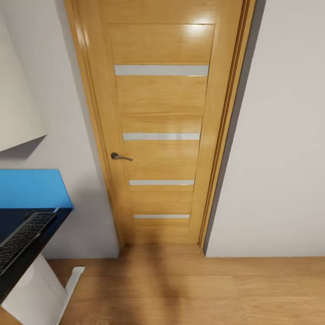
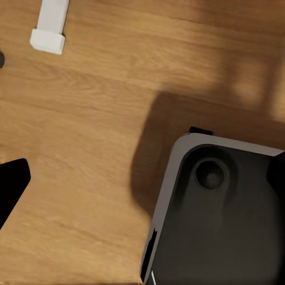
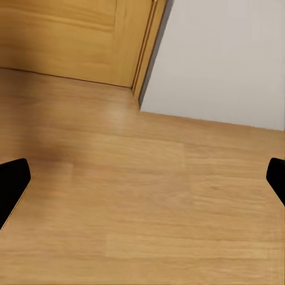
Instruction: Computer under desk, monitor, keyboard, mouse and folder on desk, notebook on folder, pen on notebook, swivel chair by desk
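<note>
Head view first, from left to right: at the near left a dark desk [image 1: 27, 253] on white legs carries a black keyboard [image 1: 22, 239] lying along its top, with a blue surface [image 1: 31, 187] just behind it that I cannot identify for certain. A white block [image 1: 18, 108] juts from the left wall above. To the right stands a closed wooden door [image 1: 160, 131] with a dark handle [image 1: 119, 156], then plain white wall [image 1: 280, 158], with wooden floor [image 1: 189, 289] along the near edge.

Left wrist view looks down on that floor, a white desk foot [image 2: 50, 27] and the robot's own dark base [image 2: 219, 219]; the left gripper [image 2: 142, 184] has its fingers [image 2: 12, 184] spread wide, holding nothing. Right wrist view shows floor, door corner and wall; the right gripper [image 3: 142, 184] is likewise spread and empty.

My judgement is that the robot is between steps, facing away from the work. The keyboard is already on the desk; monitor, mouse, folder and chair are out of sight here. To do this well, turn the base left toward the desk, keeping clear of the desk leg, until the remaining items come into view.
</note>
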Robot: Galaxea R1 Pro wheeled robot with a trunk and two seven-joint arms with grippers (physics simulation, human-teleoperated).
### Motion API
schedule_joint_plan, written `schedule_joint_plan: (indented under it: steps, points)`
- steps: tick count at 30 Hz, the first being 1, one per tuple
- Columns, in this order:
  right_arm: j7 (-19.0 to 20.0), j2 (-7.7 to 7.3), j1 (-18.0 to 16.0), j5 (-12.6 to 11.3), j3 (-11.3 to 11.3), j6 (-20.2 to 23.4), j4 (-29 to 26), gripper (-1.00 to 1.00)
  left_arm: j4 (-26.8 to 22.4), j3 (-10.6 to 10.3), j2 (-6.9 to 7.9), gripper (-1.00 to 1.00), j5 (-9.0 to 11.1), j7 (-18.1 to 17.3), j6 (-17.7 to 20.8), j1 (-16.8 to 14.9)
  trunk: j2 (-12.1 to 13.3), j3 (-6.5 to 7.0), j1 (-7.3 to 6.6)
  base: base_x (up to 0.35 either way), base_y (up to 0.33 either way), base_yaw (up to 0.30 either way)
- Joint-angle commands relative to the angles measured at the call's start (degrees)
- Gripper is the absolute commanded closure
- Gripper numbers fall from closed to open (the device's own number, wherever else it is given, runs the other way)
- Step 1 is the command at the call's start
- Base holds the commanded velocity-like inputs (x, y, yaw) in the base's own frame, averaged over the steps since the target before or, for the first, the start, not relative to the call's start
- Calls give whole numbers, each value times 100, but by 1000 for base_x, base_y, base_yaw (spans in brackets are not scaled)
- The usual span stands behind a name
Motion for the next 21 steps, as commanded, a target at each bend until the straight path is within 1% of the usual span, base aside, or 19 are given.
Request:
schedule_joint_plan:
  steps: [1, 5, 21]
  points:
    - [-60, 0, -5, 44, 23, 1, 3, -100, -6, -29, 0, -100, 15, 26, -8, 0, -6, -8, 1, 2, -2, 285]
    - [-60, -2, -4, 44, 23, 12, 3, -100, -6, -31, 0, -100, 15, 26, -8, 0, -6, -8, 1, 0, -55, 285]
    - [-51, -1, -5, 44, 32, 42, 3, -100, -6, -31, -1, -100, 15, 26, 1, 0, -6, -8, 1, 0, -299, 285]
